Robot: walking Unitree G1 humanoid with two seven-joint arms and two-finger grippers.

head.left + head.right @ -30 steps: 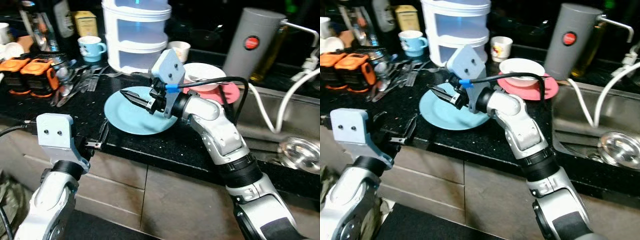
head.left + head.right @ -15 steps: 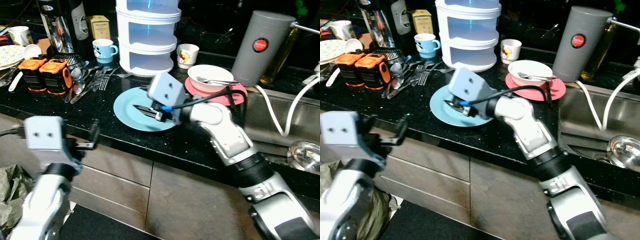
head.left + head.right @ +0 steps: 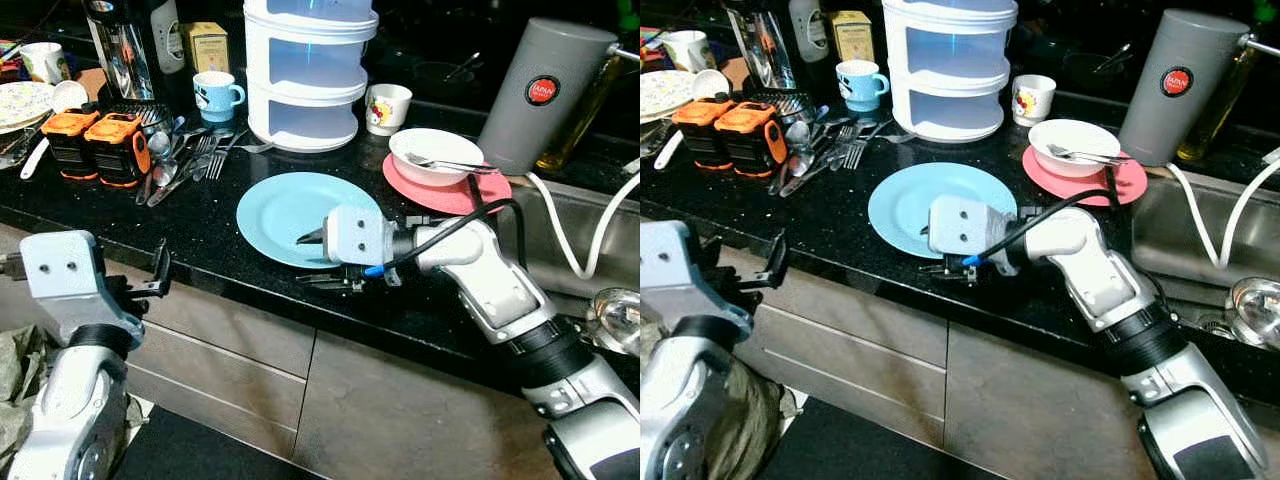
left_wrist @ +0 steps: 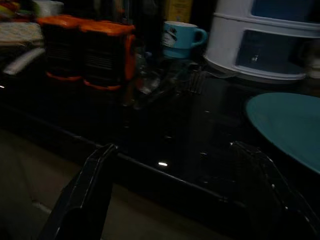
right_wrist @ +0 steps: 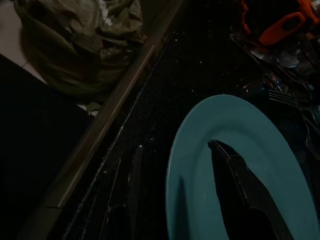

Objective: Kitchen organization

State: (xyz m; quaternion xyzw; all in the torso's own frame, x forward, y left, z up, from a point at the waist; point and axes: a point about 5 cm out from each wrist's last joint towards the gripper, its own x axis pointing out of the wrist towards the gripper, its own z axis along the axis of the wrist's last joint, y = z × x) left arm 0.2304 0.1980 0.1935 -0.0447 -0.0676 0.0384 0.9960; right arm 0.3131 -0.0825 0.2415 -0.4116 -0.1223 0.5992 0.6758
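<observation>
The right tool [image 3: 312, 258] straddles the near rim of the blue plate [image 3: 285, 205] on the black worktop [image 3: 200, 240], fingers spread; the left tool [image 3: 160, 275], fingers wide, hovers well apart

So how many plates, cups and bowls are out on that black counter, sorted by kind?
Plates: 3 – blue plate, pink plate, patterned plate
Cups: 3 – blue mug, small white cup, white mug
Bowls: 1 – white bowl, resting on the pink plate
Total: 7
</observation>
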